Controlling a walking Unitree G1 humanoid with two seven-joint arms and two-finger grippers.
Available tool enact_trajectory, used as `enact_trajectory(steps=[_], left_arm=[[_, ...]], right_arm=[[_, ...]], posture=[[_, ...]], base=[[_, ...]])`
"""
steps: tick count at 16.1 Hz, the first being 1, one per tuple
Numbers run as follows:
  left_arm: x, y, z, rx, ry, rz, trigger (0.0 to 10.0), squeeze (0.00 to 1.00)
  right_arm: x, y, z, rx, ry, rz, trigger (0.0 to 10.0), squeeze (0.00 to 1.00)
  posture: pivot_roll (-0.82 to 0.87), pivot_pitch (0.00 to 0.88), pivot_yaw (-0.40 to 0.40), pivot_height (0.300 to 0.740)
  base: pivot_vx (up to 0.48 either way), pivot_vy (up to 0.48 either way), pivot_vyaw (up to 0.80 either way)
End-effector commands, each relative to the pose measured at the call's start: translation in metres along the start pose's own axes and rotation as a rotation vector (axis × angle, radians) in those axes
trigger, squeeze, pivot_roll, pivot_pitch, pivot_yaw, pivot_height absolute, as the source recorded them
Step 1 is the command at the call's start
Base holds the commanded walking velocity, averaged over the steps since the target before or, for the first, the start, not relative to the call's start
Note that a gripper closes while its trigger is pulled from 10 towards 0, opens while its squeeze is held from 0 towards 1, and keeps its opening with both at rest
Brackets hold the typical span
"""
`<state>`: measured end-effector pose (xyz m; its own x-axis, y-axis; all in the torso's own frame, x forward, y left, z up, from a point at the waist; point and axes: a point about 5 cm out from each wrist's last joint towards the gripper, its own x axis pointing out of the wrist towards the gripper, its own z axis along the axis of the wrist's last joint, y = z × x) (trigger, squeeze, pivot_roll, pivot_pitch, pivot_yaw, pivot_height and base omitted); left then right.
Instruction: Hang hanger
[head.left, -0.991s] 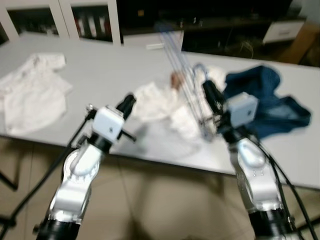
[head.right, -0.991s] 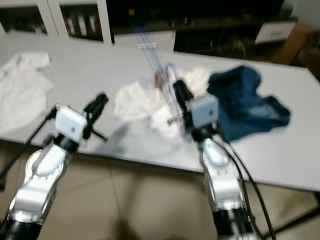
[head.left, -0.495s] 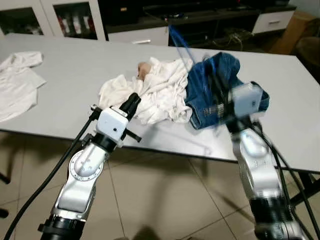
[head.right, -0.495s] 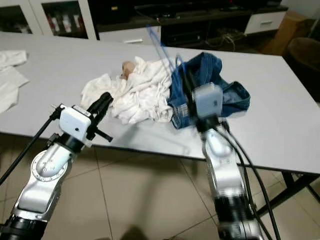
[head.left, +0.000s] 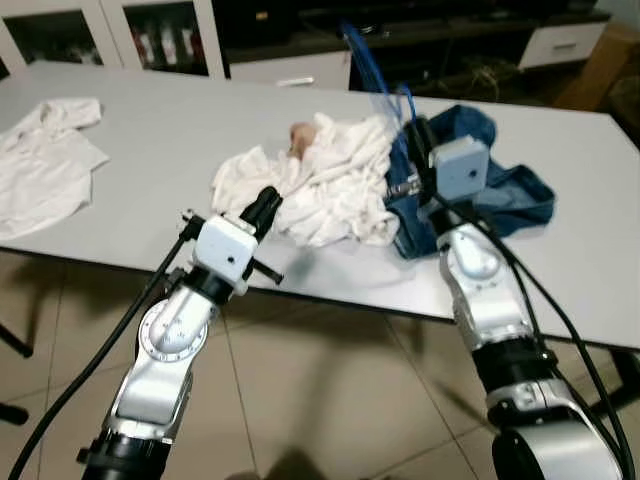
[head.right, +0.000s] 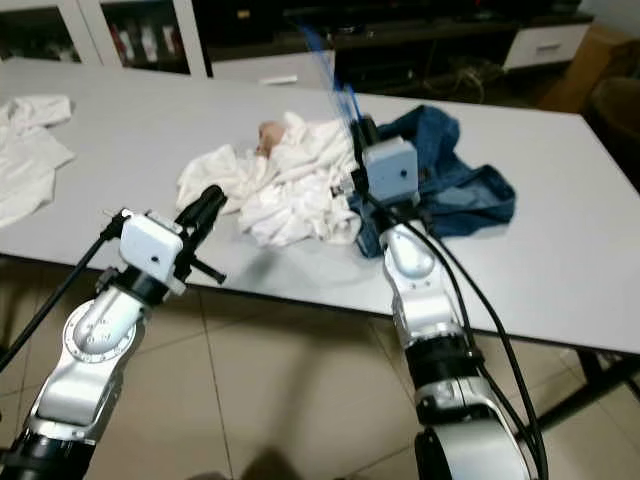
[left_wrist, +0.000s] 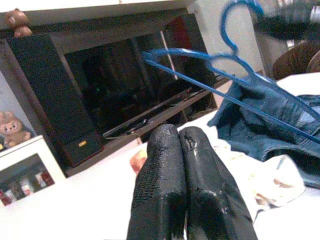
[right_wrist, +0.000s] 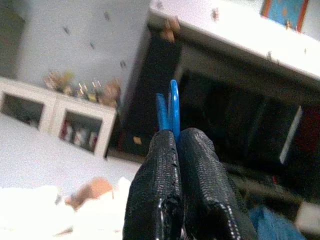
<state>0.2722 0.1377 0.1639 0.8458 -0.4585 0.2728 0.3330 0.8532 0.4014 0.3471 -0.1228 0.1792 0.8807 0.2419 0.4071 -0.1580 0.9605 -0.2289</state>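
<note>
right claw (right_wrist: 176, 150): black textured fingers pinched on a thin blue hanger (left_wrist: 220, 62), raised over the counter's middle
hanger: slim plastic, curved hook, angled up above the jeans
left claw (left_wrist: 179, 145): fingers pressed together, holding nothing, near the counter's front edge
jeans (head.left: 500, 185): crumpled blue denim beside the right claw
white cloth (head.left: 320, 190): rumpled heap touching the jeans
counter (head.left: 160, 150): smooth pale grey slab
</note>
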Motion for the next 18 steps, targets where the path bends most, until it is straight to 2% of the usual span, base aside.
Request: enact_trajectory(steps=[1, 2, 4, 6, 10, 13, 15, 16, 18], left_arm=[[-0.001, 0.000, 0.002, 0.010, -0.003, 0.002, 10.0, 0.00], [-0.001, 0.000, 0.002, 0.010, -0.003, 0.002, 10.0, 0.00], [0.001, 0.000, 0.002, 0.012, -0.007, 0.004, 10.0, 0.00], [0.001, 0.001, 0.002, 0.014, -0.007, 0.006, 10.0, 0.00], [-0.001, -0.002, 0.000, -0.005, -0.001, 0.009, 10.0, 0.00], [0.003, 0.000, 0.000, -0.007, -0.004, 0.010, 10.0, 0.00], [0.005, -0.001, 0.000, -0.007, -0.005, 0.006, 10.0, 0.00], [0.007, -0.002, 0.000, -0.010, -0.009, 0.000, 10.0, 0.00], [0.008, -0.003, 0.000, -0.013, -0.011, -0.003, 10.0, 0.00]], right_arm=[[0.006, -0.005, -0.001, -0.007, 0.002, -0.051, 10.0, 0.00], [0.007, -0.005, -0.004, -0.018, 0.009, -0.063, 10.0, 0.00], [0.015, -0.004, -0.005, -0.100, 0.004, -0.092, 10.0, 0.00], [0.021, -0.003, -0.002, -0.120, -0.019, -0.089, 10.0, 0.00], [0.018, 0.004, 0.001, -0.033, -0.056, -0.048, 10.0, 0.00], [0.003, -0.003, 0.004, 0.028, -0.097, -0.028, 10.0, 0.00], [-0.004, -0.002, 0.004, 0.023, -0.107, -0.003, 10.0, 0.00], [-0.012, -0.002, 0.004, 0.013, -0.113, 0.013, 10.0, 0.00], [-0.015, -0.003, 0.003, 0.012, -0.108, 0.012, 10.0, 0.00]], posture=[[0.00, 0.003, -0.002, 0.740], [0.00, 0.000, -0.004, 0.740], [0.01, 0.000, -0.005, 0.740], [0.01, 0.000, -0.005, 0.740], [0.02, 0.000, -0.003, 0.740], [0.01, 0.000, 0.008, 0.740], [-0.01, 0.000, 0.012, 0.740], [-0.02, 0.000, 0.015, 0.740], [-0.03, 0.000, 0.016, 0.740]], base=[[0.000, 0.000, 0.00], [0.000, 0.000, 0.00], [0.000, 0.000, 0.00], [0.000, 0.000, 0.00], [0.000, 0.000, 0.00], [0.000, 0.000, 0.00], [0.000, 0.000, 0.00], [0.000, -0.416, 0.00], [0.000, -0.431, 0.00]])
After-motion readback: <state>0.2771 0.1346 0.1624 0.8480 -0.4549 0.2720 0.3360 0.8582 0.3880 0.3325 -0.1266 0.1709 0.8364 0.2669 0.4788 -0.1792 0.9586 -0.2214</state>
